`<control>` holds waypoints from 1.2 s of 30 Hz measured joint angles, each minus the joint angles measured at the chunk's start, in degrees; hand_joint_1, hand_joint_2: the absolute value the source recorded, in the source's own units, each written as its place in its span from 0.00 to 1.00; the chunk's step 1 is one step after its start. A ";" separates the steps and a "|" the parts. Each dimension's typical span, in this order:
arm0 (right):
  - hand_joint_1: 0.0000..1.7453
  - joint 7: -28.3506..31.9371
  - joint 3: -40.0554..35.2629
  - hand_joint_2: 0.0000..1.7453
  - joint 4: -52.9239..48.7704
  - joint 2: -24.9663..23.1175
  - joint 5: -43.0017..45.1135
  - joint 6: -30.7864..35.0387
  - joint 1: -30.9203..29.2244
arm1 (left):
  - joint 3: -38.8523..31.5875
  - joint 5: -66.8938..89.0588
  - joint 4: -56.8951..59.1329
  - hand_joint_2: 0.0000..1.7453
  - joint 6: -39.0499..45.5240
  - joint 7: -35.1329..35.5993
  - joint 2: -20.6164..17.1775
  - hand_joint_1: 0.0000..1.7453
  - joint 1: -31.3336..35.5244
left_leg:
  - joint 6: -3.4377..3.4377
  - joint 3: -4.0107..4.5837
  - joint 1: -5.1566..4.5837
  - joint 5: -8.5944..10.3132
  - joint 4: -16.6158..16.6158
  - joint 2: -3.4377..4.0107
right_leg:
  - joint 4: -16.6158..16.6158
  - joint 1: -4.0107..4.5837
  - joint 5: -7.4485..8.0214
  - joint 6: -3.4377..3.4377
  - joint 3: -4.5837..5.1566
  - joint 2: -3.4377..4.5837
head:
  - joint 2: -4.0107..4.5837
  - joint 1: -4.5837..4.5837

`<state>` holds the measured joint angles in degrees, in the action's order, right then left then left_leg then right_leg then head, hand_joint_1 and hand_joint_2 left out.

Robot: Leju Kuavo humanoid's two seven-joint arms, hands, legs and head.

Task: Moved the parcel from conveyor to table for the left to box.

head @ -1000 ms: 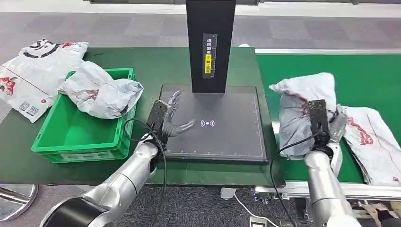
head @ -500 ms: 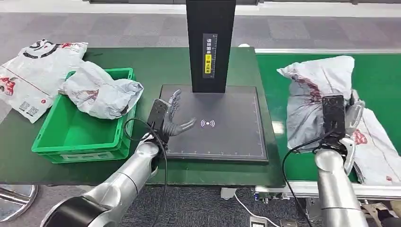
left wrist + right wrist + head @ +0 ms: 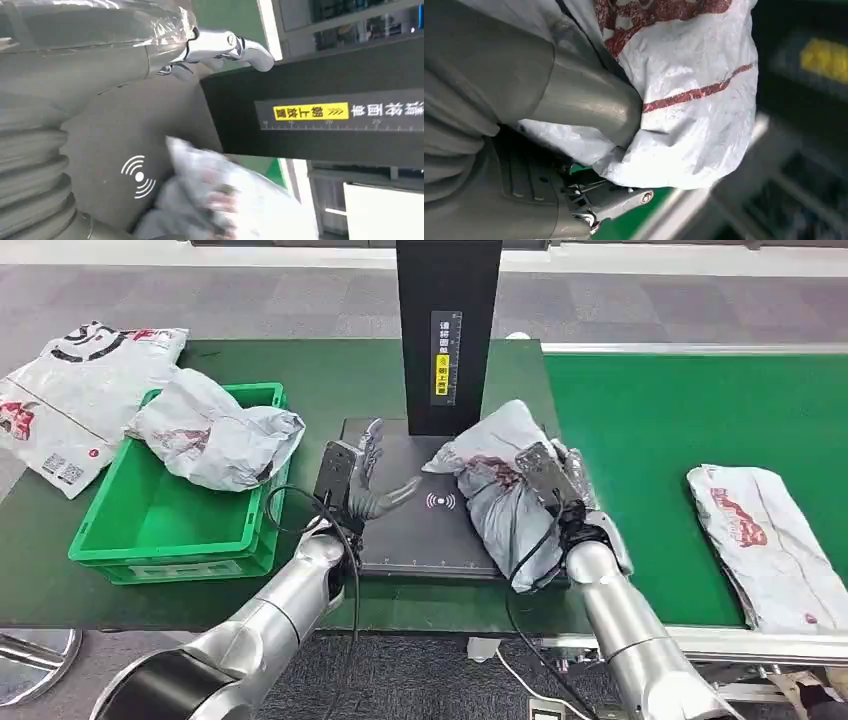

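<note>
Your right hand (image 3: 560,490) is clenched on the parcel (image 3: 500,485), thumb pressed into the bag as the right wrist view (image 3: 589,107) shows, with the plastic bunched around it. The parcel sits over the right part of the dark scan pad (image 3: 400,530) on the tabletop (image 3: 330,380), just in front of the black post (image 3: 447,330); whether it rests on the pad or hangs just above it cannot be told. That placement looks deliberate: it puts the bag within reach of the other arm and beside the wireless mark.

Your left hand (image 3: 365,485) is released, fingers spread, holding nothing, poised over the pad's left part with a gap to the parcel. It appears staged to take over once the right lets go.

The green crate (image 3: 165,530) stands to the left, one bag (image 3: 215,435) draped over its rim; another bag (image 3: 65,390) lies on the tabletop beyond it. A further bag (image 3: 765,540) waits on the conveyor (image 3: 640,410).

Judgement: transfer is nearly complete. Next, you need the right hand to let go cleanly; loose plastic may snag on the fingers.
</note>
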<state>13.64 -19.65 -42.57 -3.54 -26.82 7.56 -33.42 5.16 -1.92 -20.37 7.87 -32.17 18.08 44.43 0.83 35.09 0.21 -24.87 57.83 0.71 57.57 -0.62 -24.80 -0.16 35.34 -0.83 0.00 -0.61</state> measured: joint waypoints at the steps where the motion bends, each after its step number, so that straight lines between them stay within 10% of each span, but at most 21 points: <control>1: 1.00 0.28 -0.48 1.00 1.54 -0.63 0.30 -1.39 -0.65 | 0.00 -0.04 0.02 1.00 0.09 -0.15 0.00 0.00 0.01 | 0.00 0.00 0.00 0.00 0.00 0.01 | 0.00 -0.01 0.00 0.00 0.00 0.01 | 0.00 0.02; 16: 1.00 -1.47 -5.59 1.00 17.83 -6.18 3.58 -16.98 -6.11 | 0.07 -2.32 0.42 1.00 2.40 -0.37 1.38 0.00 0.64 | 0.00 -0.03 -0.01 0.00 0.01 0.02 | -0.02 0.02 0.00 0.00 0.01 0.06 | 0.00 0.02; 17: 0.28 -1.47 -5.88 1.00 18.27 -6.42 3.45 -16.98 -6.20 | 0.09 -2.36 0.48 1.00 2.45 -0.39 1.46 0.00 0.67 | 0.00 -0.03 -0.01 0.00 0.01 0.02 | -0.02 0.02 0.00 0.00 0.01 0.06 | 0.00 0.02; 18: 0.00 -1.44 -6.16 1.00 18.57 -6.53 3.41 -16.98 -6.29 | 0.09 -2.40 0.50 1.00 2.47 -0.39 1.51 0.00 0.67 | 0.00 -0.03 -0.01 0.00 0.01 0.02 | -0.02 0.02 0.00 0.00 0.00 0.06 | 0.02 0.02; 26: 0.00 4.56 -8.02 1.00 19.67 -8.72 2.25 2.37 -6.16 | 1.71 -3.87 0.50 1.00 6.06 -2.65 1.57 0.00 0.74 | 0.01 -0.03 -0.01 0.01 0.01 0.03 | -0.01 0.03 0.01 0.01 0.02 0.04 | 0.02 0.00; 36: 0.00 5.33 -8.09 1.00 19.67 -9.00 2.32 3.79 -6.15 | 3.10 -4.09 0.50 1.00 6.60 -2.73 1.55 0.00 0.82 | 0.01 -0.02 -0.02 0.01 0.01 0.02 | -0.02 0.00 0.01 0.01 0.01 0.05 | 0.00 0.02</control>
<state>18.97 -27.74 -22.91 -12.55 -24.50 11.34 -39.57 8.26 -6.01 -19.87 14.47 -34.91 19.63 45.24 0.84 35.07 0.19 -24.86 57.83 0.72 57.55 -0.62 -24.79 -0.15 35.35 -0.77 0.00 -0.59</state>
